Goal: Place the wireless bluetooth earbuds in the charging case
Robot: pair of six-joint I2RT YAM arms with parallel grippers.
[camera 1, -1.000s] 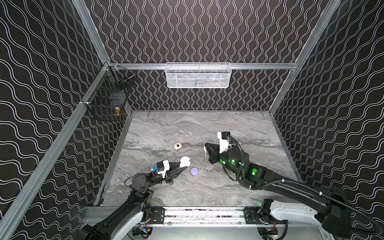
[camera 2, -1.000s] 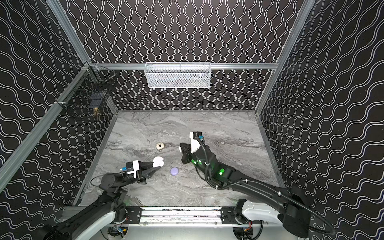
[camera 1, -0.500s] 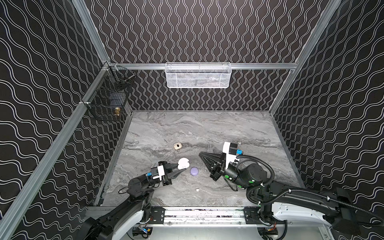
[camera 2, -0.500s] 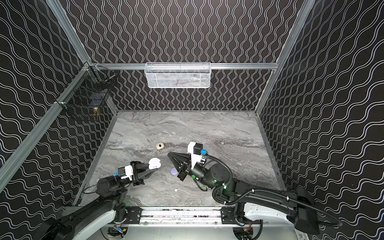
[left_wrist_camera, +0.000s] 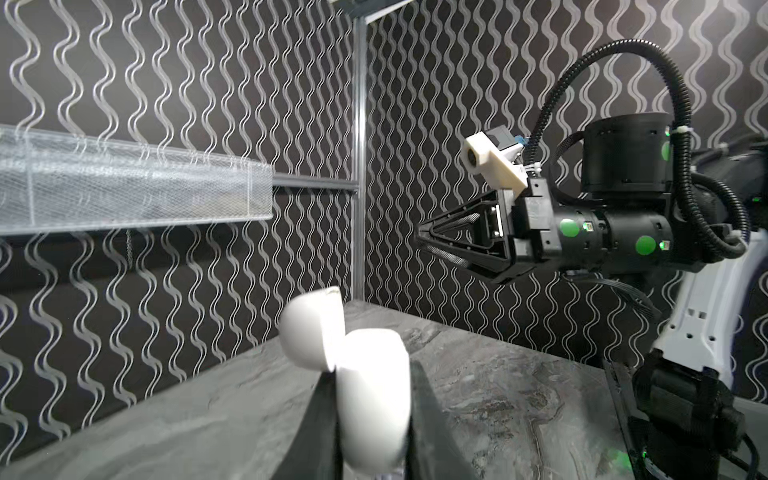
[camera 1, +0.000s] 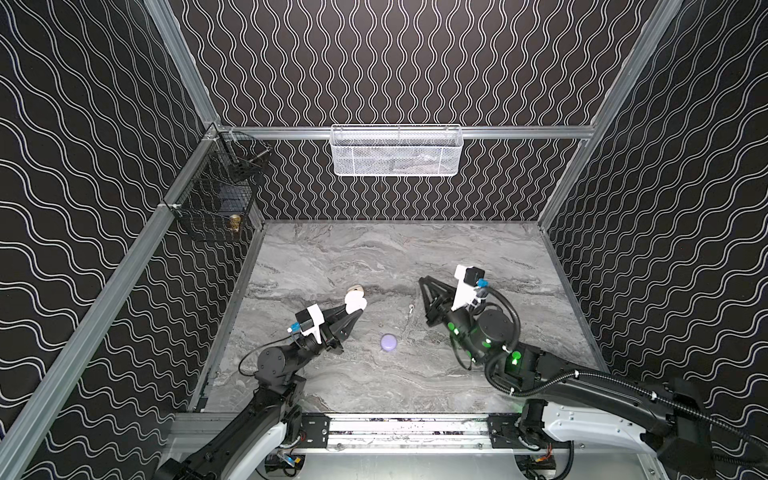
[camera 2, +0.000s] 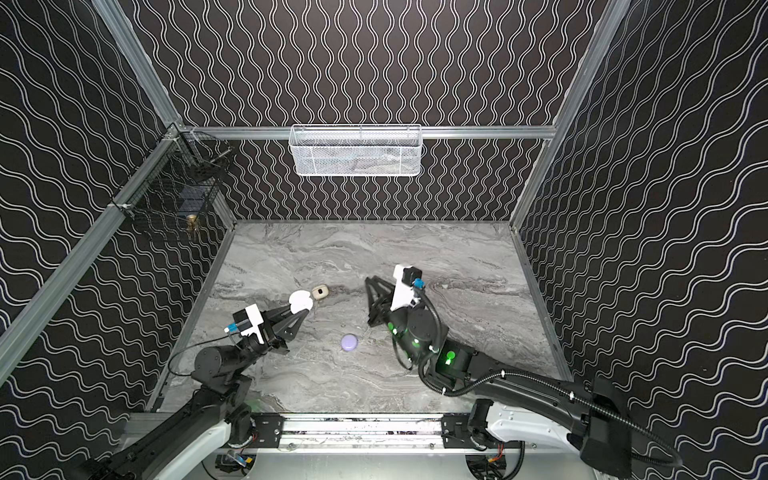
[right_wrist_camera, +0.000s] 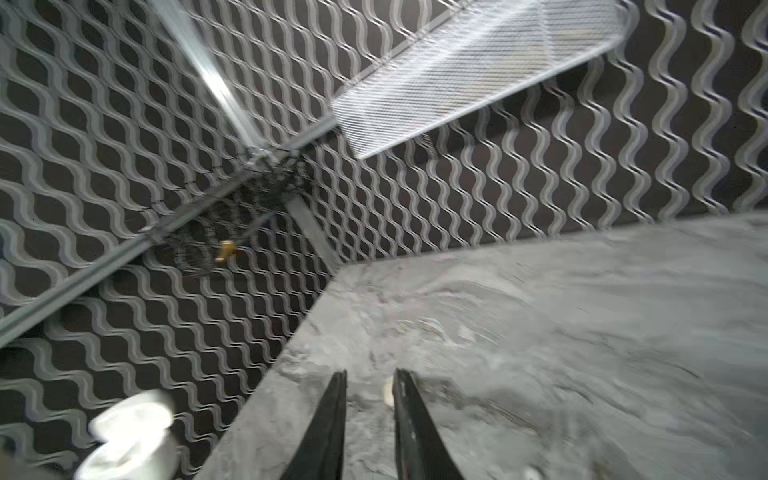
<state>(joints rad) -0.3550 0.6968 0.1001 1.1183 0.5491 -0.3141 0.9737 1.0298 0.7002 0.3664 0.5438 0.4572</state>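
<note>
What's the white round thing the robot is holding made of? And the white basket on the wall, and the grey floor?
White case: probably hard plastic, smooth with a soft sheen and rounded shell halves. Basket: looks like white-painted metal mesh; the wall shows through its fine grid. Tabletop: grey veined marble look, fairly matte; real stone or a printed sheet, can't tell.

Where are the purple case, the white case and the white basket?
purple case (camera 1: 389,342), in a top view, its middle
white case (left_wrist_camera: 374,399), left wrist view, its round body
white basket (camera 2: 355,160), in a top view, front wall
</note>
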